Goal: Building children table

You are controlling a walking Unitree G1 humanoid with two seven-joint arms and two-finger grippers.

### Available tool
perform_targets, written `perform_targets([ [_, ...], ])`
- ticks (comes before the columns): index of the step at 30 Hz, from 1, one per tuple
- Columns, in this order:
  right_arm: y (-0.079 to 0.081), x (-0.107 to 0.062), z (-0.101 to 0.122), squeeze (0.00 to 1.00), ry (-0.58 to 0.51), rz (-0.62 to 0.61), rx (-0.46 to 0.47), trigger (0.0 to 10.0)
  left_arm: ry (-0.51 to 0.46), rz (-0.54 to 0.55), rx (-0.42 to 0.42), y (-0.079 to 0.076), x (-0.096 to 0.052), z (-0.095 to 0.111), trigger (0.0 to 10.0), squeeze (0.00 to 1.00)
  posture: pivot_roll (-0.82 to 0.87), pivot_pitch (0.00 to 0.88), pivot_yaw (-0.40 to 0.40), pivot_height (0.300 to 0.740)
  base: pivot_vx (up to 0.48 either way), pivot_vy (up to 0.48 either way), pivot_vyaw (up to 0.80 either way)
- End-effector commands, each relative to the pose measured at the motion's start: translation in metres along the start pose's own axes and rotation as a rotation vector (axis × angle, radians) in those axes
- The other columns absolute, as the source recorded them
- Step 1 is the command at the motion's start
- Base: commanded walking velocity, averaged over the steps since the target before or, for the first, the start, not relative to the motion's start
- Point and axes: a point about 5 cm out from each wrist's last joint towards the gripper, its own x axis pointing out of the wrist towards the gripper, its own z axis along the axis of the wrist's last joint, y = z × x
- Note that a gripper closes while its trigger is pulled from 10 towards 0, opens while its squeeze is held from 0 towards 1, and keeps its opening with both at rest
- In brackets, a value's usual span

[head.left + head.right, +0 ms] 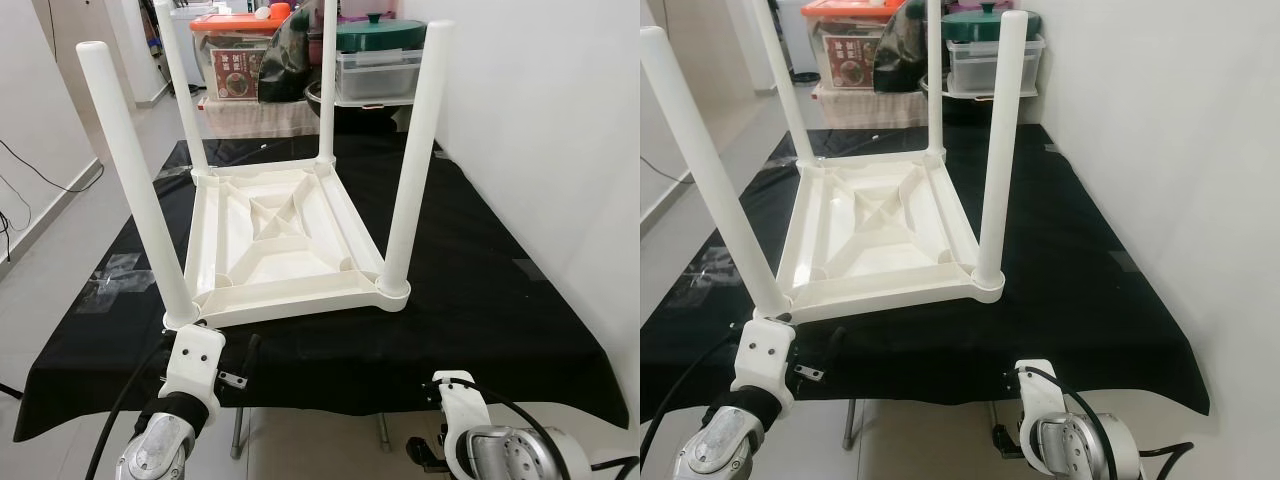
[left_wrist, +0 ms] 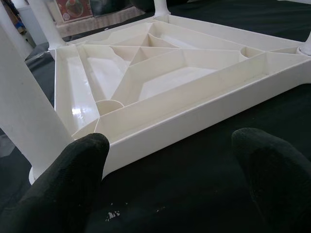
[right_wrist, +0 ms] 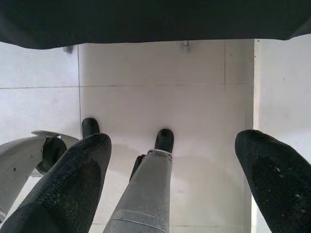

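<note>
A white plastic children's table [image 1: 280,240] lies upside down on a black-covered worktable [image 1: 480,290]. Its legs stand upright at the near left [image 1: 135,190], near right [image 1: 415,160], far left [image 1: 180,85] and far right [image 1: 327,80] corners. My left gripper [image 2: 172,143] is open at the worktable's front edge, just short of the near-left corner, and its black fingers [image 2: 73,184] touch nothing. The left wrist [image 1: 195,365] sits right below that leg's base. My right gripper [image 3: 175,145] hangs open below the worktable's front edge, pointing down at the floor.
Storage boxes [image 1: 235,60] and a green-lidded container [image 1: 380,50] stand behind the worktable. A white wall runs close along the right side. Tape patches [image 1: 115,270] mark the cloth at left. My own leg and feet [image 3: 146,184] stand on the tiled floor.
</note>
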Motion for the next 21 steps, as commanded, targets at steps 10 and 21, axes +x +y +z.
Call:
perform_targets([
  [10, -0.0017, -0.0329, 0.0718, 0.0, -0.857, 0.008, 0.105, 10.0, 0.001, 0.005, 0.004, 0.001, 0.0001, -0.0009, 10.0, 0.0, -0.01, 0.11, -0.03, 0.74, 0.0, 0.0, 0.0],
  [21, -0.0017, -0.0329, 0.0718, 0.0, -0.857, 0.008, 0.105, 10.0, 0.001, 0.005, 0.004, 0.001, 0.0001, -0.0009, 10.0, 0.0, -0.01, 0.11, -0.03, 0.74, 0.0, 0.0, 0.0],
])
